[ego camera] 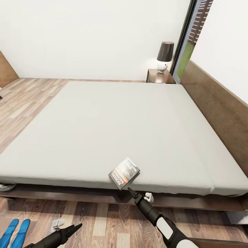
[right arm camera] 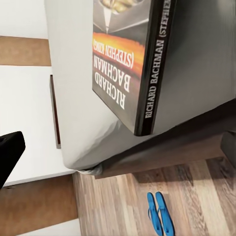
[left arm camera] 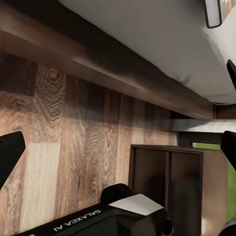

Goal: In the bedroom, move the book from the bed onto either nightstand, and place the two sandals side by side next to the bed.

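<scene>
The book [ego camera: 124,172] lies on the bed's off-white mattress [ego camera: 113,127] at its near edge, one corner jutting past the edge. Its cover and "RICHARD BACHMAN" spine loom close in the right wrist view [right arm camera: 128,64]. My right gripper [ego camera: 132,191] is open just below the book, holding nothing. The left gripper [ego camera: 76,226] hangs open and low over the floor. Both blue sandals [ego camera: 15,232] lie side by side on the floor at the lower left, also visible as the sandals [right arm camera: 161,214]. A nightstand [ego camera: 160,76] stands at the bed's far corner.
A lamp [ego camera: 164,57] with a dark shade sits on the far nightstand, beside the tall window [ego camera: 187,44]. The brown headboard [ego camera: 220,103] runs along the right. The left wrist view has a dark brown cabinet [left arm camera: 167,182] on the plank floor by the bed frame [left arm camera: 98,64].
</scene>
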You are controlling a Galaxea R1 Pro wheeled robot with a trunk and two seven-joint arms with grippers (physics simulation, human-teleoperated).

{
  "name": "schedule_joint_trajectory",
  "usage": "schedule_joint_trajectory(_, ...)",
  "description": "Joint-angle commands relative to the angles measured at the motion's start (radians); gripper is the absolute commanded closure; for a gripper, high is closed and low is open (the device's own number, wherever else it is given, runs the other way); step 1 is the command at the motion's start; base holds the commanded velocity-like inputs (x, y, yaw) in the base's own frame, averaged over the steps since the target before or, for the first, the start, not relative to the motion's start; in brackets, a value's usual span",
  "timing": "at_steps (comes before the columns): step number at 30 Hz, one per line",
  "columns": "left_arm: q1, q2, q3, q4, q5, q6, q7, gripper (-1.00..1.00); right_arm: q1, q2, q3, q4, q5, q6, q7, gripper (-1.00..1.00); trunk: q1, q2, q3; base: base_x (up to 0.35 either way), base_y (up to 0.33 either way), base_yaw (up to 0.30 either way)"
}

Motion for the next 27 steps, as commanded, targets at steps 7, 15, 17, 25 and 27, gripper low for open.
schedule_joint_trajectory(7, 0.0, 0.0, 0.001, 0.0, 0.006, 0.01, -0.004, -1.0, 0.0, 0.001, -0.005, 0.0, -0.006, 0.01, 0.004, -1.0, 0.027, -0.05, -0.023, 0.0, 0.0, 0.0)
schedule_joint_trajectory(15, 0.0, 0.0, 0.001, 0.0, 0.006, 0.01, -0.005, -1.0, 0.0, 0.001, -0.005, 0.0, -0.006, 0.01, 0.004, -1.0, 0.027, -0.05, -0.023, 0.0, 0.0, 0.0)
schedule_joint_trajectory(17, 0.0, 0.0, 0.001, 0.0, 0.006, 0.011, -0.005, -1.0, 0.0, 0.001, -0.005, 0.0, -0.006, 0.01, 0.004, -1.0, 0.027, -0.05, -0.023, 0.0, 0.0, 0.0)
schedule_joint_trajectory(25, 0.0, 0.0, 0.001, 0.0, 0.005, 0.011, -0.005, -1.0, 0.0, 0.001, -0.005, 0.0, -0.006, 0.01, 0.004, -1.0, 0.046, -0.085, -0.038, 0.0, 0.0, 0.0)
schedule_joint_trajectory(27, 0.0, 0.0, 0.001, 0.0, 0.006, 0.011, -0.005, -1.0, 0.0, 0.001, -0.005, 0.0, -0.006, 0.01, 0.004, -1.0, 0.054, -0.099, -0.045, 0.0, 0.0, 0.0)
